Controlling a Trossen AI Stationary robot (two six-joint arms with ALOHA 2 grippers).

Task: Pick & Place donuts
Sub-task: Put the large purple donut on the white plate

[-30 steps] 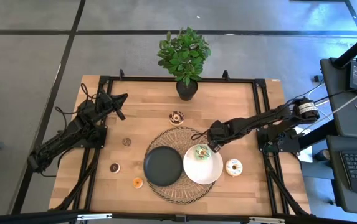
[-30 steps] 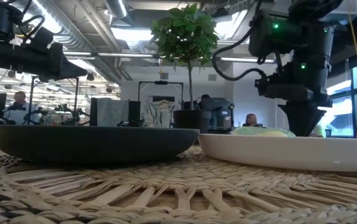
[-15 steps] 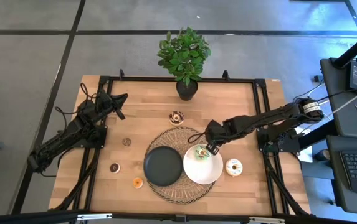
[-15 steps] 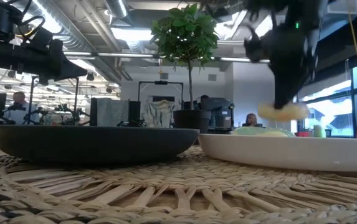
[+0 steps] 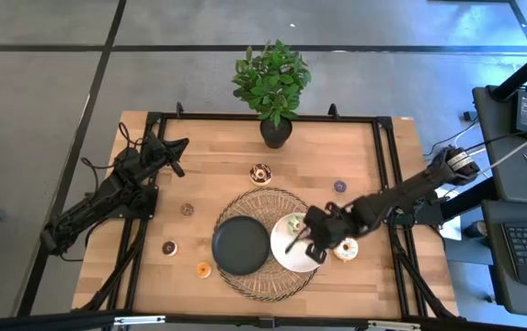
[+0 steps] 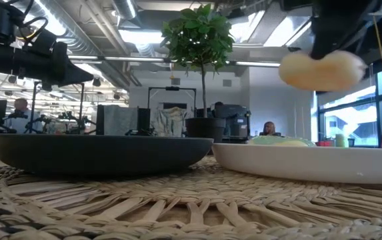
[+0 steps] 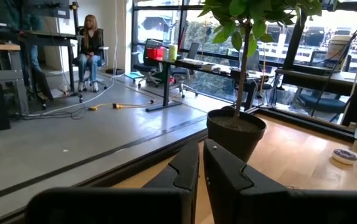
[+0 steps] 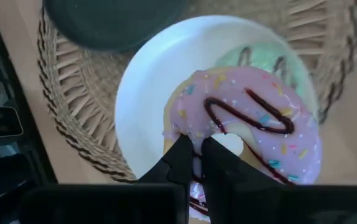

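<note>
white plate (image 5: 286,260): green donut (image 5: 293,223) | right gripper (image 8: 195,152): pink donut (image 8: 253,124) | black plate (image 5: 241,245)

Wooden table (image 5: 355,152) – woven mat (image 5: 261,204), potted plant (image 5: 272,87), scattered donuts (image 5: 261,173)

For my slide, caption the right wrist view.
Right end effector holds a pink donut above the white plate, where a green donut already lies.

Green donut (image 8: 271,62) half behind pink donut (image 8: 247,118)
</note>
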